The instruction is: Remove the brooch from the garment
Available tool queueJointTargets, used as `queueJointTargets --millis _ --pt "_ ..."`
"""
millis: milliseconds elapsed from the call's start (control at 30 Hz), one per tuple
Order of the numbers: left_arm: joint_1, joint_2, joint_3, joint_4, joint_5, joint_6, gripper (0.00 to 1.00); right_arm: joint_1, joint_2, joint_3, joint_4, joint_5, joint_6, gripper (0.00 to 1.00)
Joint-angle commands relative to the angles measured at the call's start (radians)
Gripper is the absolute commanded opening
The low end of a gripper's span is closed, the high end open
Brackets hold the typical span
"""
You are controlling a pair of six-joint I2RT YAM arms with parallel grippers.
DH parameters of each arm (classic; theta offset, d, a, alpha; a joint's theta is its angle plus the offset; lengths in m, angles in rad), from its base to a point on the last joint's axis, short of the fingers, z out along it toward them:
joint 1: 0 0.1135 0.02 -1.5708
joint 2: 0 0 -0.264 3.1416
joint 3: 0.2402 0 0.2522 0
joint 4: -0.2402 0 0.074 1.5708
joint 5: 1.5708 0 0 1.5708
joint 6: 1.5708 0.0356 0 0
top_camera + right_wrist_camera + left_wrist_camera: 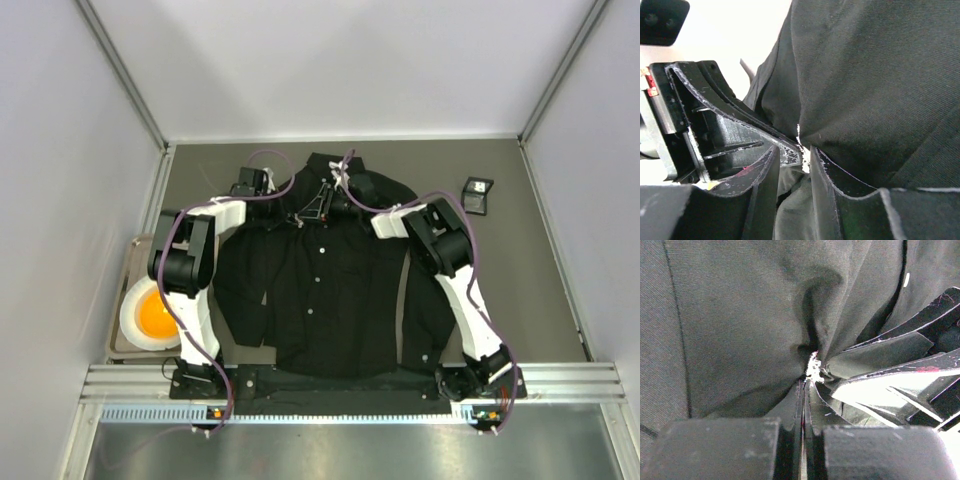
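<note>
White walls box in a grey-brown table (530, 300), and from the top view one garment (340, 300) lies spread flat on it, collar at the far end. The left arm (185, 265) and right arm (445, 245) both reach to that collar area and meet there. Three small white buttons (318, 283) show down the front. One small black box (478, 193) sits far right, well apart from the shirt, and one tray (122, 300) with one white bowl (150, 315) sits at the left edge. The ornament can be made out from this height only as a small pale fleck between the fingertips.

From the left wrist, the left gripper (804, 386) has its fingers clenched to a thin slit. The single brooch (814, 368) sits right at their tips, a jagged white fleck in bunched cloth. Whether they nip it or only the fabric I cannot tell. The other arm's fingers come in from the right.

From the right wrist, the right gripper (796, 162) presses into the same fold. I cannot tell whether it grasps anything.

My judgement is that the brooch is still attached, so pulling it free is all left to do.
</note>
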Motion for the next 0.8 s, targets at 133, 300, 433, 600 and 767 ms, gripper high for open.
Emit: queueJointTargets --millis 133,300,433,600,767 --pt "-0.012 -0.001 0.026 -0.164 -0.079 0.080 0.00 -0.004 -0.066 0.049 -0.081 0.004 -0.125 0.32" --pt "-0.015 -0.039 0.030 -0.205 -0.146 0.094 0.00 -0.004 -0.073 0.041 -0.058 0.003 -0.135 0.32" --pt "-0.038 -0.073 0.045 -0.243 -0.232 0.101 0.00 -0.004 -0.060 0.075 -0.071 -0.007 -0.141 0.27" --pt "-0.073 -0.064 0.146 -0.323 -0.337 0.138 0.00 -0.004 -0.056 0.076 -0.043 -0.026 -0.141 0.24" --pt "-0.087 -0.041 0.203 -0.375 -0.338 0.157 0.00 -0.005 -0.063 0.066 -0.022 -0.041 -0.133 0.28"
